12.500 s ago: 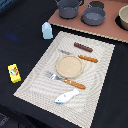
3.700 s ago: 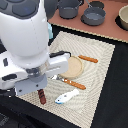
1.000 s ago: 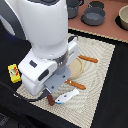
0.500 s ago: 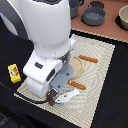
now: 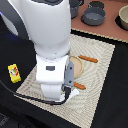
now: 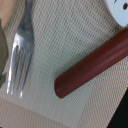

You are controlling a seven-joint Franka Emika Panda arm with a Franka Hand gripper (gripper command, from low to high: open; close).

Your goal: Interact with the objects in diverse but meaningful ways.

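Observation:
In the wrist view the brown sausage [image 6: 92, 62] lies at a slant on the woven placemat [image 6: 55, 110]. The metal tines of the fork [image 6: 17, 55] lie beside it, and an edge of the white-and-blue fish [image 6: 120, 9] shows at the corner. The edge of one finger appears in that view. In the exterior view my gripper [image 5: 55, 94] hangs low over the near part of the placemat [image 5: 102, 55], and the white arm hides its fingers, most of the sausage and part of the fish. The yellow packet [image 5: 14, 73] lies on the dark table at the exterior view's left.
The round wooden plate [image 5: 78, 67] sits mid-mat, partly behind the arm. An orange-handled knife [image 5: 89, 59] lies beyond it, and an orange handle [image 5: 79, 86] pokes out beside my hand. Grey pans [image 5: 93, 15] and a bowl [image 5: 123, 17] stand on the brown surface at the back.
The arm has shifted slightly toward the exterior view's right and now covers part of the fish that showed beside it before. The packet, plate and knife have not moved.

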